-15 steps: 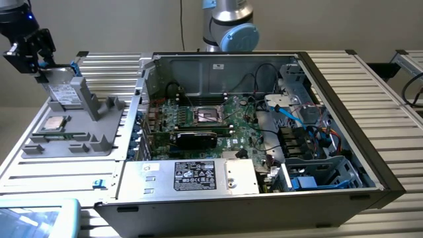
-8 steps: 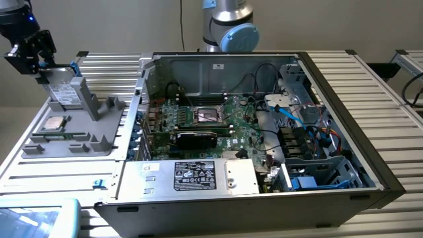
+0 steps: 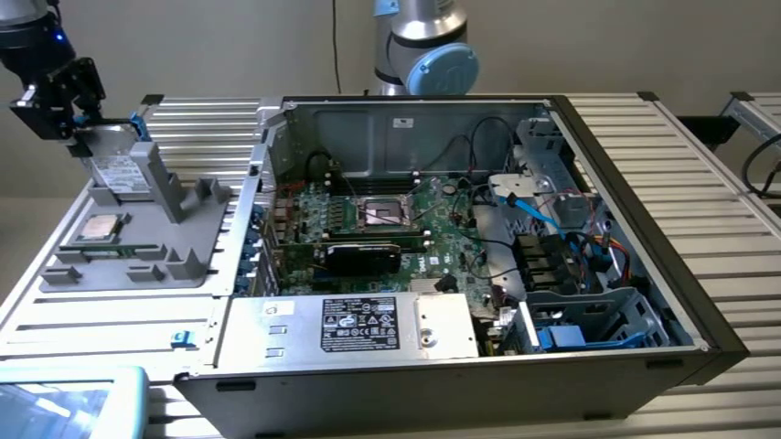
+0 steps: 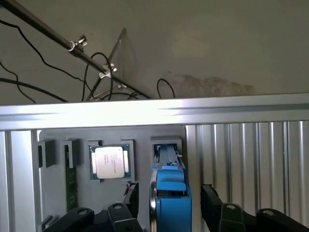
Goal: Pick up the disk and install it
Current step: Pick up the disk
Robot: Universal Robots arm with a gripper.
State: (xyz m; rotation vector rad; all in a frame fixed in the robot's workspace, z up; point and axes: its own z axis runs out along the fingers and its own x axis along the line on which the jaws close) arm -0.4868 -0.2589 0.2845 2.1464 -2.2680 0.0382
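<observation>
Disk (image 3: 120,172) stands on edge in a grey holder (image 3: 123,274) on the desk (image 3: 219,128), label visible from the exterior; wrist view shows fingers (image 4: 211,195) apart, flanking its blue carrier, not touching.

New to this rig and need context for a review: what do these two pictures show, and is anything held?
This is one robot arm at a slatted metal table. The exterior view comes from a camera off the arm. The wrist view looks out from the arm's wrist, past its gripper. On the table are an open computer case and, on the exterior view's left, a grey parts holder. In the holder a square processor chip lies flat and the blue-framed disk stands on edge. The jaws are open, one on each side of the disk, with gaps showing. Nothing is held.
</observation>
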